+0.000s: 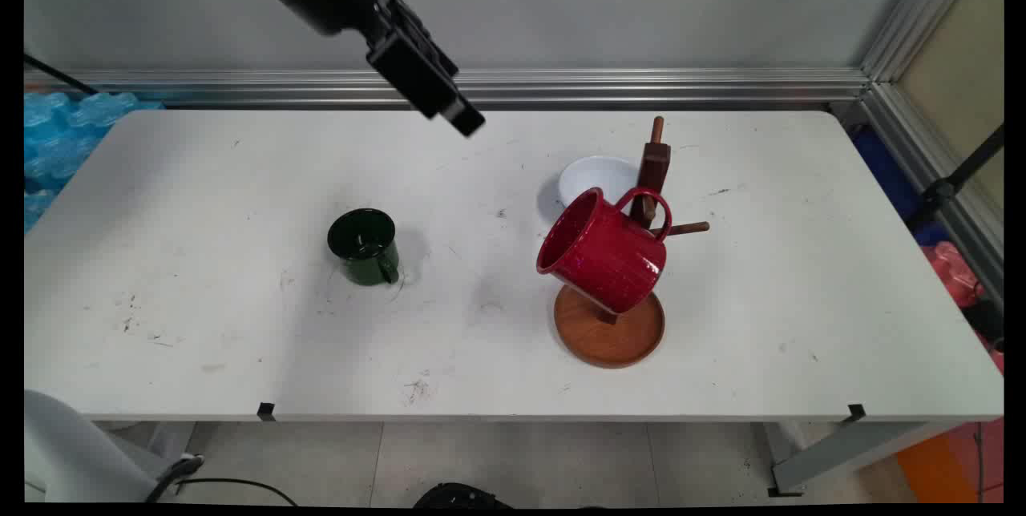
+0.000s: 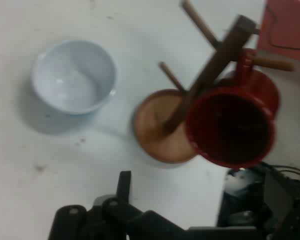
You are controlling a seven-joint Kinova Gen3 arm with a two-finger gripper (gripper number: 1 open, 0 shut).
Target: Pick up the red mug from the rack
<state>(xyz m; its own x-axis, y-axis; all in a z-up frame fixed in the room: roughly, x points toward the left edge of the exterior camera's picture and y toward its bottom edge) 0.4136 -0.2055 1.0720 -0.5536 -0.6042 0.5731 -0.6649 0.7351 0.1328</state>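
Red mug point(image 1: 603, 260) hangs on wooden rack point(image 1: 653, 171); end effector point(image 1: 467, 122) raised, tilted.

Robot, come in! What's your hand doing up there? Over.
Hand raised above table's far side, holding nothing. Red mug hangs on wooden mug tree. White bowl behind it; green mug stands apart.

On the counter point(image 1: 200, 324) we see a mug point(image 1: 365, 246) standing left of centre, a second mug point(image 1: 603, 253) hanging by its handle from a peg of the mug tree point(image 1: 617, 316) to its right, and a bowl point(image 1: 597, 178) just behind that tree.
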